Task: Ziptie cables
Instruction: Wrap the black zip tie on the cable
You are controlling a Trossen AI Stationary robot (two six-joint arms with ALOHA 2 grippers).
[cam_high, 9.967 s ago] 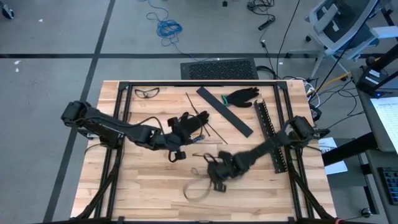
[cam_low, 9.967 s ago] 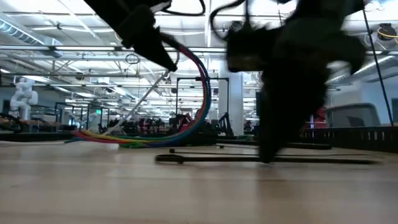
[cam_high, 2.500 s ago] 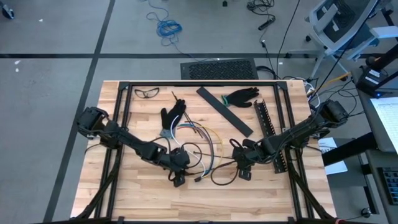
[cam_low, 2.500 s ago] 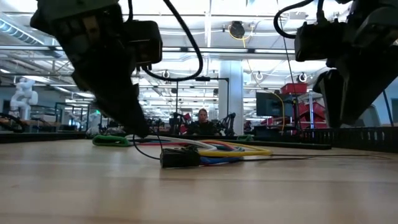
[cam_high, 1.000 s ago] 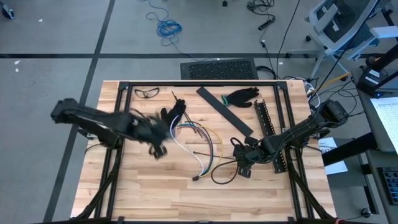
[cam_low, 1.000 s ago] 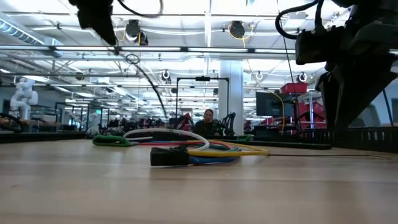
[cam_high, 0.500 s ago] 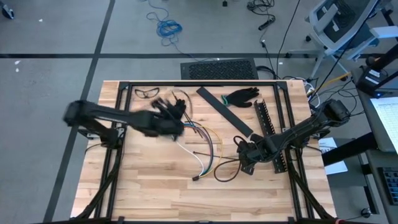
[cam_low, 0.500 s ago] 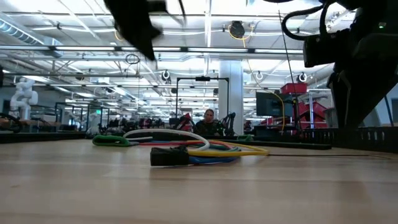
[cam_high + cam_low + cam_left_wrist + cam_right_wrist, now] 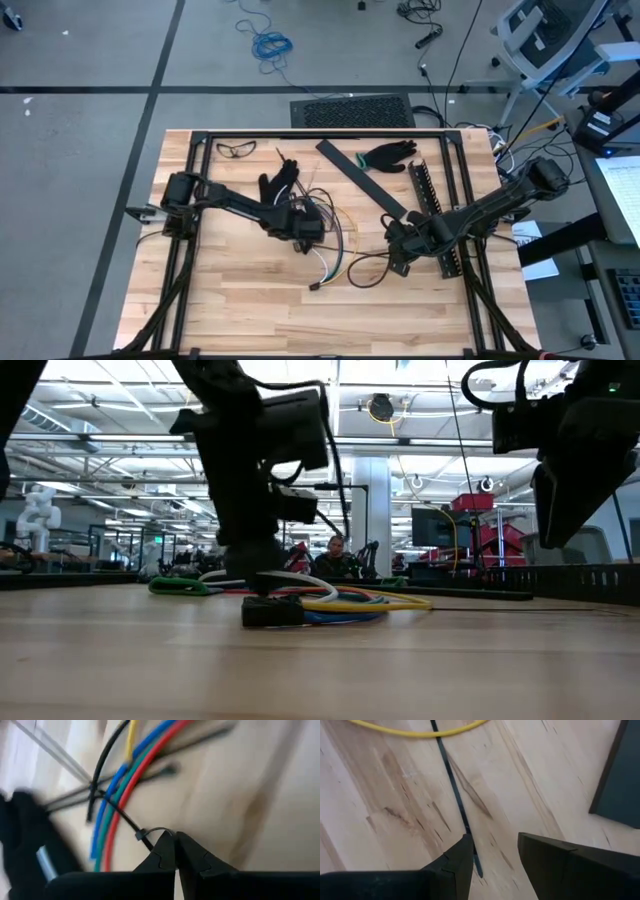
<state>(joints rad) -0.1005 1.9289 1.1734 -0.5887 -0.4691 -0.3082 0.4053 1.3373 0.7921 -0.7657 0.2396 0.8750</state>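
Note:
The cables [image 9: 335, 235] are a curved bundle of yellow, blue, green, red and white wires lying mid-table, with a black connector end [image 9: 272, 610] toward the near edge. My left gripper [image 9: 305, 228] stands over the bundle's left side, shut; its wrist view shows the fingertips [image 9: 175, 840] beside the coloured wires [image 9: 120, 790]. My right gripper [image 9: 398, 255] hovers open to the right of the cables, above a black zip tie strap [image 9: 455, 795] that runs between its fingers on the wood. The gripper's own black cable loops beside it. My left gripper pinches a thin black zip tie strand [image 9: 156, 831] at its very fingertips, just beside the tie's small head [image 9: 141, 835]. The fingers come down from above at a slant. The strand runs back across the coloured wires, which lie on the table.
Two black gloves [image 9: 390, 155] [image 9: 278, 185], a flat black strip [image 9: 360, 178], the black slotted strip [image 9: 430, 215], safety glasses [image 9: 235, 150] and thin black sticks [image 9: 300, 165] lie along the far half. Bare wood spreads toward the near edge. A person [image 9: 335, 555] sits far behind the table.
My left arm has come down onto the cable bundle. My right gripper has drifted slightly toward the table's right. The cables have come down from a raised arch and now lie on the table.

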